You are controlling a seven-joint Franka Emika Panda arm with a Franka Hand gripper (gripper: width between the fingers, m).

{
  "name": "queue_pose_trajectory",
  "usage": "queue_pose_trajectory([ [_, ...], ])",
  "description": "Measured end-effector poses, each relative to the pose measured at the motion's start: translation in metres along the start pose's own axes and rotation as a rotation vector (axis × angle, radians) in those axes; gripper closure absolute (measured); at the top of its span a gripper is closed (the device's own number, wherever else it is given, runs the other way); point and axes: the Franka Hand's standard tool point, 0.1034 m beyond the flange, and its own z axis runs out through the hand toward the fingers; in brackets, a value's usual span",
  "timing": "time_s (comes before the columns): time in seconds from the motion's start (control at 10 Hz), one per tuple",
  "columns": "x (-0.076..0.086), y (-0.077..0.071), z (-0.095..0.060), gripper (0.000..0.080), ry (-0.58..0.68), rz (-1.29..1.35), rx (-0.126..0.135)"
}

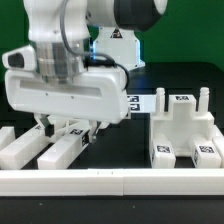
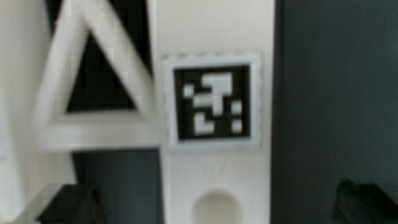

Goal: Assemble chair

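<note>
Several long white chair pieces (image 1: 58, 150) lie side by side at the exterior view's lower left. My gripper (image 1: 66, 130) hangs low over them, open. In the wrist view a white bar (image 2: 217, 40) with a black-and-white tag (image 2: 217, 97) and a round hole runs between the fingers. Both dark fingers (image 2: 64, 204) stand apart from the bar, with a gap on each side of it. A white piece with a triangular opening (image 2: 89, 120) lies beside the bar. A blocky white chair piece (image 1: 184, 128) with several tags stands at the exterior view's right.
A long white border rail (image 1: 110, 181) runs along the front edge. A flat white piece with tags (image 1: 143, 101) lies behind the arm near the middle. The arm's large white body hides much of the table at the exterior view's left.
</note>
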Motion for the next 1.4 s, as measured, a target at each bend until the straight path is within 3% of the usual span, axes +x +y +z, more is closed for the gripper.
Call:
queue_pose_trajectory([
  [0.1,0.0,-0.001,0.008,0.015,-0.011,0.003,0.008],
  [0.5,0.002,-0.012,0.017,0.015,-0.013,0.019,0.003],
  [0.6,0.002,-0.011,0.018,0.0244,-0.014,0.02,0.003],
  [0.7,0.002,-0.011,0.018,0.0244,-0.014,0.02,0.003],
  [0.8,0.002,-0.011,0.018,0.0464,-0.015,0.02,0.002],
  [0.9,0.002,-0.011,0.018,0.0518,-0.014,0.021,0.003],
  [1.0,0.002,-0.011,0.018,0.0518,-0.014,0.021,0.003],
  [1.1,0.002,-0.011,0.014,0.0518,-0.015,0.016,0.003],
  [1.4,-0.002,-0.026,-0.042,0.0518,0.004,-0.026,0.037],
])
